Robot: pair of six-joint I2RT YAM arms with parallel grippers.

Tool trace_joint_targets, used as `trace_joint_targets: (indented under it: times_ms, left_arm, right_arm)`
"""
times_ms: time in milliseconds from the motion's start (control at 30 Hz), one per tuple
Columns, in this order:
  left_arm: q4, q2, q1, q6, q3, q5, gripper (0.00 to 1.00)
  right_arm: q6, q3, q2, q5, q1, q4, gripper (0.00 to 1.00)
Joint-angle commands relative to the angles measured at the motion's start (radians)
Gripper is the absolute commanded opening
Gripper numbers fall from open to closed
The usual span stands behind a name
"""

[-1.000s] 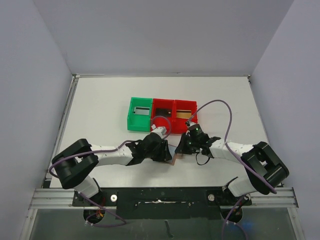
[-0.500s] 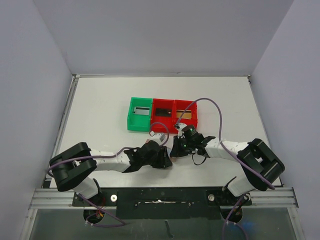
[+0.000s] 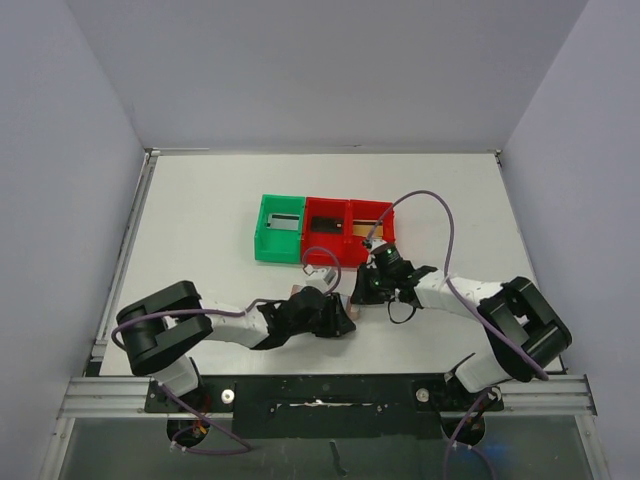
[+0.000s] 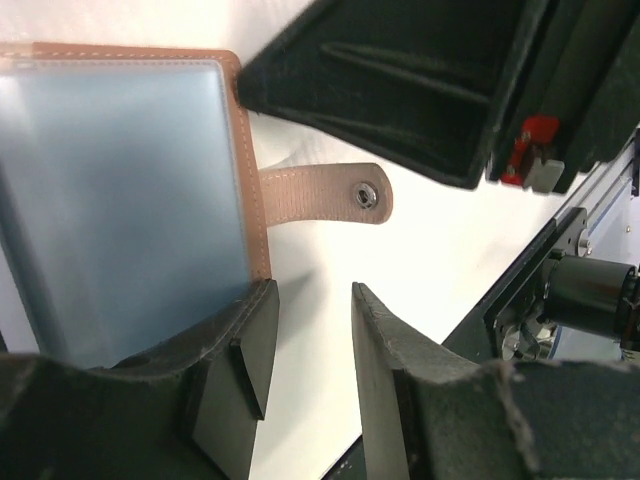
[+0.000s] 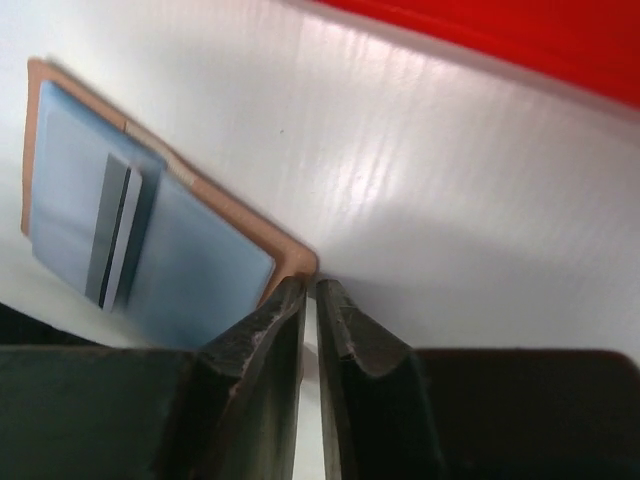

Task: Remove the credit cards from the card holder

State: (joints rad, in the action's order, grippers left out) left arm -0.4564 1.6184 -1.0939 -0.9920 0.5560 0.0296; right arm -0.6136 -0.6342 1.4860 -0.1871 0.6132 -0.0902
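Observation:
The card holder (image 4: 120,200) lies open on the white table, brown-edged with pale blue-grey pockets, its snap tab (image 4: 330,195) sticking out sideways. A grey card (image 5: 115,235) with a dark stripe sits in a pocket of the card holder (image 5: 200,270). My left gripper (image 4: 312,295) is open with only table between its fingers; one finger (image 4: 240,340) overlaps the holder's edge. My right gripper (image 5: 311,285) has its tips at the holder's corner, jaws a thin slit apart and holding nothing. From above, both grippers (image 3: 338,318) (image 3: 360,295) meet over the mostly hidden holder (image 3: 347,319).
A green bin (image 3: 279,228) and two red bins (image 3: 325,232) (image 3: 370,228) stand in a row just behind the grippers, flat items inside. The red bin wall (image 5: 520,40) is close above the right gripper. Purple cables loop over both arms.
The left gripper has shifted right and nearer the front edge over the holder. The right gripper has barely moved, and its jaws have parted a crack.

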Motion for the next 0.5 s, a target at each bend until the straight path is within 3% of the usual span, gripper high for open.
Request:
trace_joint_targets:
  times_ms: [0,200,467]
  left_arm:
    - [-0.052,0.033,-0.035,-0.014,0.059,0.044,0.35]
    - [0.025,-0.095,-0.038,0.007,0.043,0.103,0.38]
    - [0.191,-0.328,-0.028,0.139,0.025,0.092,0.45]
  right_arm:
    - [0.009,-0.037,-0.063,0.052,-0.023,-0.033,0.18]
    - [-0.016,-0.126,-0.168,0.045,-0.022,-0.108,0.31]
    - [-0.132,-0.171,-0.143,-0.006,0.015,-0.028,0.32]
